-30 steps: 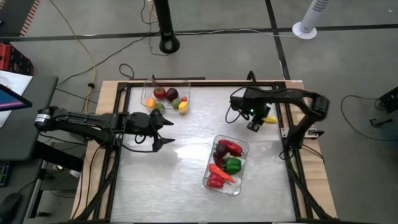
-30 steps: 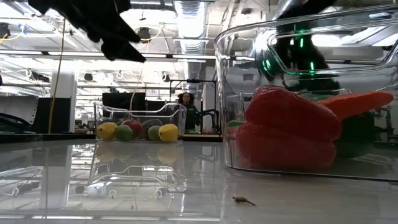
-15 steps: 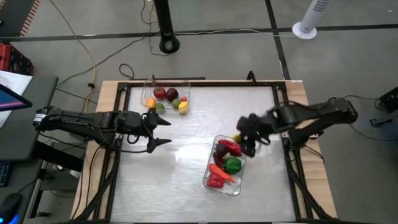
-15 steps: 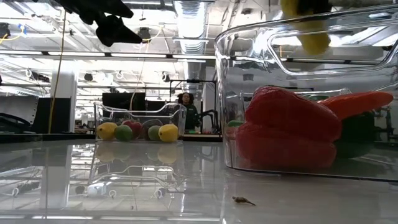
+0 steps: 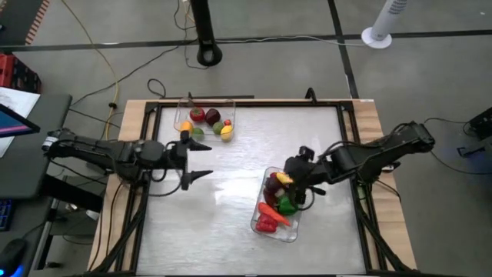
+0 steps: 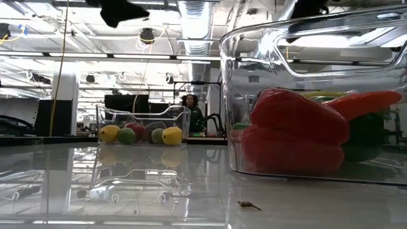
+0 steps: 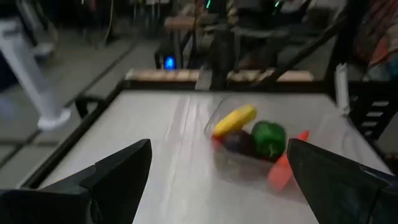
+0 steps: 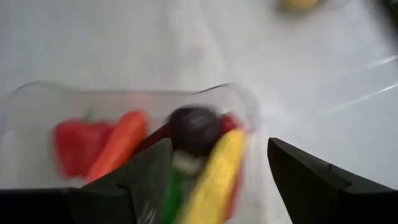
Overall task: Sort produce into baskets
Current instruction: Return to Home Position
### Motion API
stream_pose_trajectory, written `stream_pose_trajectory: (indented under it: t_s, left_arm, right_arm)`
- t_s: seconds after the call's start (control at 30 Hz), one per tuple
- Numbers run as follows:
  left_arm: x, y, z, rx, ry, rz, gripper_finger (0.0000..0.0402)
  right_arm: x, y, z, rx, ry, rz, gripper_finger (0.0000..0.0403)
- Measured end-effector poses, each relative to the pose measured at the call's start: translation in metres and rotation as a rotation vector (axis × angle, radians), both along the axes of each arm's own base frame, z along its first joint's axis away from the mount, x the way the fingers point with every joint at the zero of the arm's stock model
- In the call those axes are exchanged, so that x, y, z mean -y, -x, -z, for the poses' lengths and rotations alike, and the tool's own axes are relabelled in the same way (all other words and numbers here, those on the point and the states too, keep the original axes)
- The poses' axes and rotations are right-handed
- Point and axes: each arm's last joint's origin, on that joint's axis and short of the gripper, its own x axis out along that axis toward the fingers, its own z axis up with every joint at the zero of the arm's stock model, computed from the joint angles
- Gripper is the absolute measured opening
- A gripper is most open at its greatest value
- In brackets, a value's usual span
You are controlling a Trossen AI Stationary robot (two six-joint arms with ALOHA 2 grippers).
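Note:
The near basket point(image 5: 278, 204) holds a red pepper point(image 6: 299, 130), an orange carrot point(image 8: 121, 143), a green pepper point(image 7: 268, 138), a maroon round piece point(image 8: 194, 127) and the yellow banana-like piece point(image 8: 214, 177). The banana-like piece lies on top of the others. My right gripper point(image 5: 292, 185) hangs open just above this basket, one finger on either side of the yellow piece point(image 7: 235, 118) without touching it. The far basket point(image 5: 206, 121) holds several round fruits. My left gripper point(image 5: 207, 162) is open and empty above the table's left half.
The far basket point(image 6: 143, 124) stands at the table's far left. Bare tabletop point(image 5: 231, 192) lies between the two baskets. A dark frame point(image 5: 350, 154) runs along the table's edges. A person stands far off in the room point(image 6: 189, 105).
My right gripper has carried the yellow piece from the table's far right toward the near left and up over the near basket. The piece hung above the basket half a second ago and now lies in it. My left gripper has risen a little.

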Motion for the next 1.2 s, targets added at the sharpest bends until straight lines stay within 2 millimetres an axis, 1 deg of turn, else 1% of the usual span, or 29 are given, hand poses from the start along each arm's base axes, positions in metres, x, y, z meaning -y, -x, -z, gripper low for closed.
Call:
stream_pose_trajectory:
  t_s: [0.07,0.23,0.3,0.5,0.63,0.83,0.97,1.07,1.13,1.2]
  left_arm:
    - [0.003,0.008,0.004,0.039,-0.021,0.011,0.0361]
    - [-0.002,0.031,0.026,0.071,0.008,-0.012,0.0361]
    - [-0.004,0.04,0.032,0.094,0.021,-0.033,0.0361]
    - [-0.009,0.062,0.04,0.194,0.008,-0.068,0.0361]
    - [-0.012,0.073,0.044,0.213,-0.021,-0.089,0.0361]
    - [-0.016,0.088,0.045,0.214,-0.007,-0.13,0.0361]
    - [-0.018,0.097,0.046,0.221,0.005,-0.132,0.0361]
    - [-0.019,0.101,0.046,0.248,0.012,-0.132,0.0361]
    - [-0.019,0.101,0.052,0.262,0.02,-0.133,0.0361]
    - [-0.018,0.098,0.063,0.261,0.027,-0.134,0.0361]
  right_arm:
    - [0.003,0.013,0.004,0.062,0.059,0.036,0.0295]
    - [0.014,0.046,0.031,0.206,0.0,0.056,0.0297]
    - [0.02,0.06,0.038,0.27,-0.009,0.055,0.0297]
    - [0.037,0.092,0.048,0.579,0.081,-0.012,0.0297]
    - [0.056,0.113,0.054,0.704,0.143,0.032,0.0297]
    - [0.076,0.138,0.063,0.807,0.163,0.075,0.0295]
    - [0.083,0.15,0.077,0.853,0.14,0.09,0.0292]
    - [0.086,0.155,0.088,0.88,0.126,0.111,0.0291]
    - [0.087,0.156,0.097,0.899,0.124,0.125,0.0291]
    - [0.087,0.156,0.105,0.924,0.123,0.135,0.0291]
